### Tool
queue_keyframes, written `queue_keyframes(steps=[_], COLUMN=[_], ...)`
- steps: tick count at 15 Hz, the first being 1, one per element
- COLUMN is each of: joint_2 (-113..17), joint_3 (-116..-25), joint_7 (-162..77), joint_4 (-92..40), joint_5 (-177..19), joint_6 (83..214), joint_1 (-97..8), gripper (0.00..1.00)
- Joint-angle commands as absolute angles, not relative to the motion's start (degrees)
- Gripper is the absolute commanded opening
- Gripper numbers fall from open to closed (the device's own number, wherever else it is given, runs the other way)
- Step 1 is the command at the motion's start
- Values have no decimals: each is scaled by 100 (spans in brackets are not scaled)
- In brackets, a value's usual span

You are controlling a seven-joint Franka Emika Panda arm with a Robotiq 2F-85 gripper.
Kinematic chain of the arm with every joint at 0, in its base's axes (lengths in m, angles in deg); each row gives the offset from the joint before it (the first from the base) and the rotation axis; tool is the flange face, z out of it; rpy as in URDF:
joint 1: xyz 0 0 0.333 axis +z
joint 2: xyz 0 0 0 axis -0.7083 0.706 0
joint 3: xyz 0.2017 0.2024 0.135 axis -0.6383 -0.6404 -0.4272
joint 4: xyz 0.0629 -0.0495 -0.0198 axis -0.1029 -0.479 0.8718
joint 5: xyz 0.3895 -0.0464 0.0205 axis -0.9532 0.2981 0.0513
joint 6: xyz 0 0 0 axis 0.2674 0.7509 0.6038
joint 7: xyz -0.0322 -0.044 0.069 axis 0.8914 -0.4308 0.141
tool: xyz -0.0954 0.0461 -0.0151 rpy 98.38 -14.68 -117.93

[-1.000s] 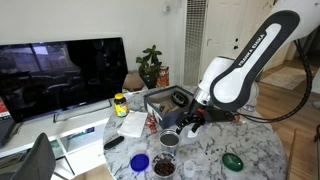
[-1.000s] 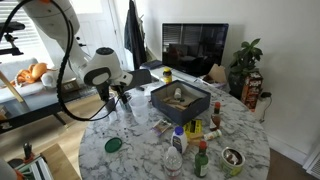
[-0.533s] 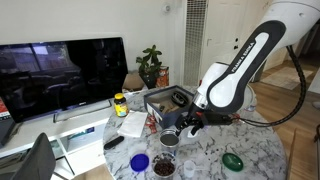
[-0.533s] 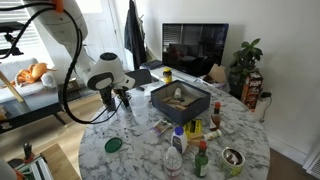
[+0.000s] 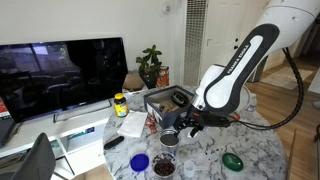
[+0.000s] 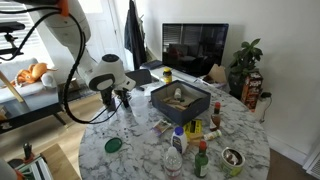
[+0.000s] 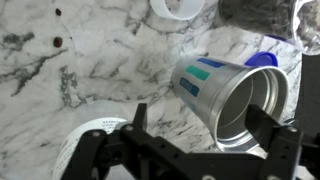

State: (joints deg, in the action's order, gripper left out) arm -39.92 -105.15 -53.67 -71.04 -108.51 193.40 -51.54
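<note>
In the wrist view a silver metal cup [image 7: 225,95] with a blue and green label stands upright on the marble tabletop [image 7: 90,70], its open mouth toward the camera. My gripper [image 7: 200,125] is open, with one black finger [image 7: 138,118] left of the cup's mouth and the other over the mouth. I cannot tell whether the pads touch the cup. In both exterior views the gripper [image 5: 190,122] [image 6: 122,98] hangs low over the table beside a dark blue box [image 5: 165,100] [image 6: 180,100].
A blue lid [image 5: 139,161], a bowl of dark contents [image 5: 163,165] and a green lid [image 5: 232,160] lie near the table's edge. A yellow-capped bottle [image 5: 120,103], several sauce bottles [image 6: 200,160], a TV [image 5: 60,70] and a plant [image 6: 245,65] are around.
The arm's upper links have shifted slightly. The gripper stays low at the cup, still open.
</note>
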Motion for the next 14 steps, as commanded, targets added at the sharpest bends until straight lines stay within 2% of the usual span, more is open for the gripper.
queue_keyframes(steps=[1,2,3,5,8,13,14], joint_2=[-3852,-3839,-3824,-3802,-3795,-3796,-3797], joint_3=[-10437,-10428,-10433,-10412,-10342,-10258,-10249], joint_7=[-5523,-5545,-5559,-5596,-5663,-5744,-5757], joint_4=[-7034,-7037,-7036,-7041,-7050,-7059,-7059], joint_5=[-10981,-10976,-10977,-10977,-10968,-10969,-10970], joint_6=[19378,19381,19379,19393,19361,19331,19328], joint_1=[-5021,-5011,-5014,-4989,-4934,-4886,-4884], gripper=[100,95,76,68,41,4,1])
